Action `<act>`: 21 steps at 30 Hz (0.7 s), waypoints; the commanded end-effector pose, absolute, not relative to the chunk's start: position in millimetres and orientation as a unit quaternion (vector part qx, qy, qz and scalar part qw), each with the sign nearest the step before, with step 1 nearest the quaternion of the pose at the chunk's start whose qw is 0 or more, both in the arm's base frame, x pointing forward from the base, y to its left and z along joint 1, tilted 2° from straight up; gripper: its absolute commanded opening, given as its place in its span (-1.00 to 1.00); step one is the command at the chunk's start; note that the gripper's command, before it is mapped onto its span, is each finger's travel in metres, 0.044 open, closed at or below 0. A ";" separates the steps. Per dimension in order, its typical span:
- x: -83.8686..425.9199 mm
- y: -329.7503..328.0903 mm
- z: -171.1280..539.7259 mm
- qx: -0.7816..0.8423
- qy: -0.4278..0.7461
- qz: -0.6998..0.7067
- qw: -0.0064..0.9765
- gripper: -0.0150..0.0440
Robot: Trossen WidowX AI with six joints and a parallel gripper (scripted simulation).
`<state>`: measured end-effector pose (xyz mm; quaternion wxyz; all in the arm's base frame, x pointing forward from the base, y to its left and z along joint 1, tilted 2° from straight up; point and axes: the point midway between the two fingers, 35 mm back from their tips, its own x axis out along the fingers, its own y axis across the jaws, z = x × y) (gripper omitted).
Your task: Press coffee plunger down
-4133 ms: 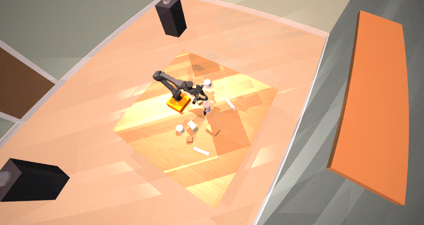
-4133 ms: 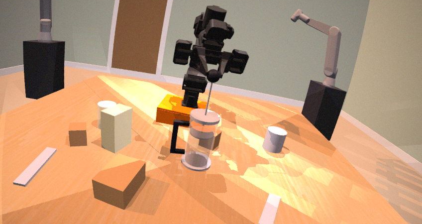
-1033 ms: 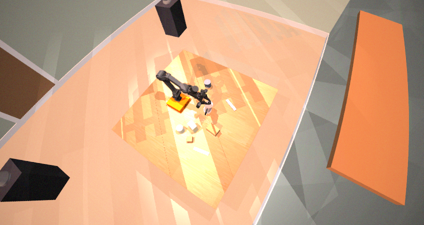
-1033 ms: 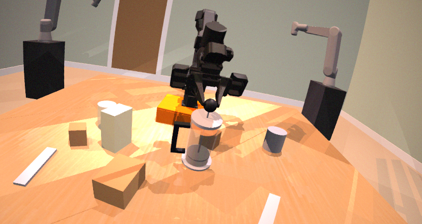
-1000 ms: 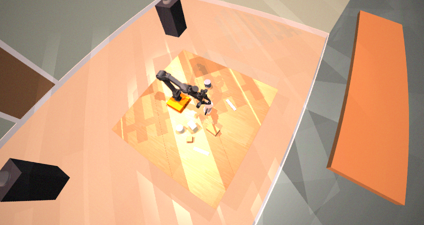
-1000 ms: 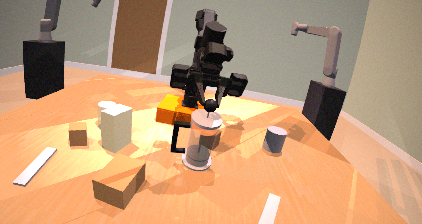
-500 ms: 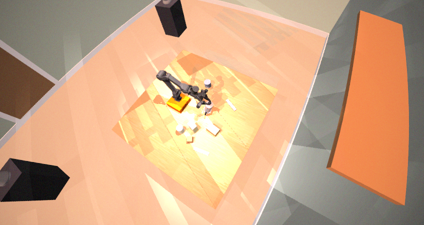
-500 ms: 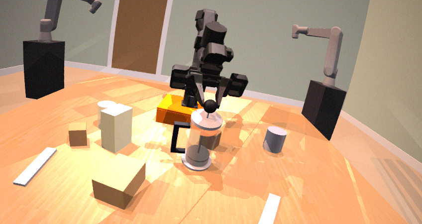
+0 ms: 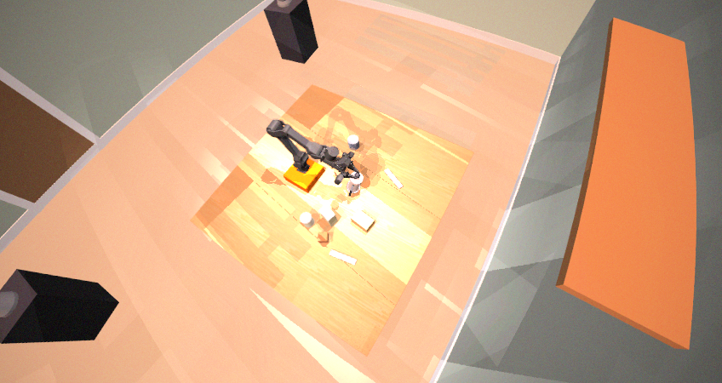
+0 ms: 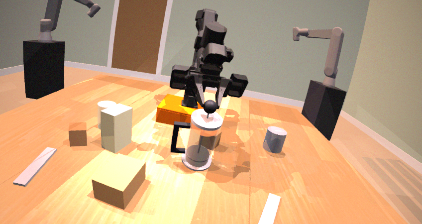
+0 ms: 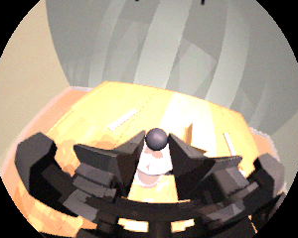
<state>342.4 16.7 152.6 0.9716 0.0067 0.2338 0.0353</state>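
Note:
The coffee press (image 9: 353, 186) (image 10: 193, 136) stands upright on the table, a clear cylinder with a white lid (image 10: 204, 120) and a black handle (image 10: 174, 137) on its left in the exterior view. The plunger's black ball knob (image 10: 210, 106) (image 11: 156, 139) sits a little above the lid, with a short piece of rod showing between. The plunger disc (image 10: 197, 154) is low in the cylinder, near the base. My gripper (image 10: 209, 104) (image 11: 157, 134) is shut on the knob, one finger on each side, directly over the lid. The fingertips are partly hidden behind the knob in the exterior view.
A blue-grey cylinder (image 9: 353, 142) (image 10: 274, 140) stands right of the press in the exterior view. A brown block (image 10: 212, 140) is behind the press. A tan box (image 9: 363, 221) (image 10: 119, 177), a pale tall box (image 10: 116, 128), a white cylinder (image 9: 306, 219), a small brown cube (image 10: 77, 134) and two flat white strips lie around.

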 end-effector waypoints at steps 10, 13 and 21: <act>342.2 16.7 152.3 0.007 0.234 0.035 0.971 0.81; 342.2 16.7 152.3 0.007 0.234 0.035 0.971 1.00; 333.3 15.2 174.1 0.012 0.235 0.036 0.971 1.00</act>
